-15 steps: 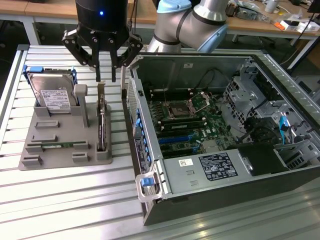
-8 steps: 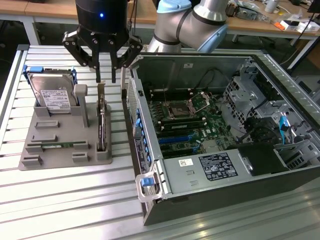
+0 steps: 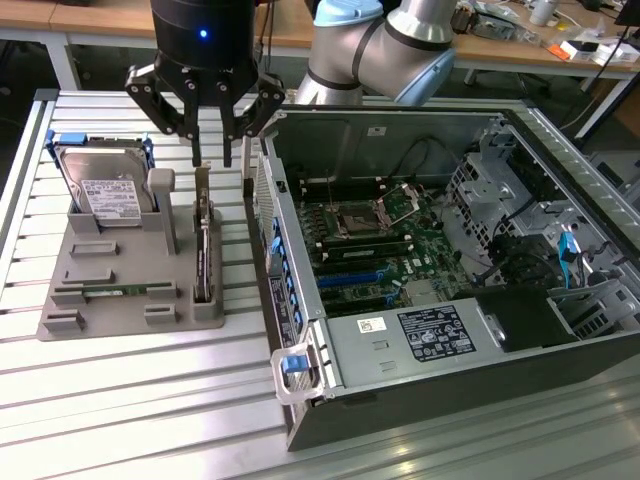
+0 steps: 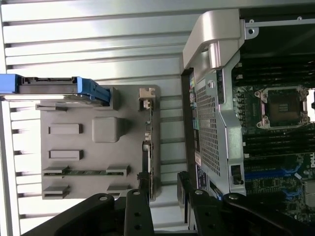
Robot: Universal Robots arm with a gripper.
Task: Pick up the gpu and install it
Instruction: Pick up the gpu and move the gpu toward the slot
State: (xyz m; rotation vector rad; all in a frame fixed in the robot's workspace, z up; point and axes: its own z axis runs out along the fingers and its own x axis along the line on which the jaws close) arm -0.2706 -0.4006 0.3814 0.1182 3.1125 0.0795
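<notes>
On the exterior view's left, you have the slatted metal table [image 3: 120, 400] carrying a grey holder [image 3: 110, 262]. At its far left corner the hard drive [image 3: 105, 192] leans in its blue frame, and a narrow green memory stick [image 3: 118, 291] lies in a low slot near the front. Toward the holder's right side, the gpu [image 3: 204, 240] stands on edge in its slot. Your gripper [image 3: 212, 156] hangs directly over the far end of the card. It is released, with the fingers [image 3: 197, 150] spread, just above the card's top edge, and nothing is grasped. Just beside the holder, to the right, the open computer case [image 3: 420, 345] lies on its side, showing you the motherboard [image 3: 385, 255] and the bare processor socket [image 3: 360, 218].
</notes>
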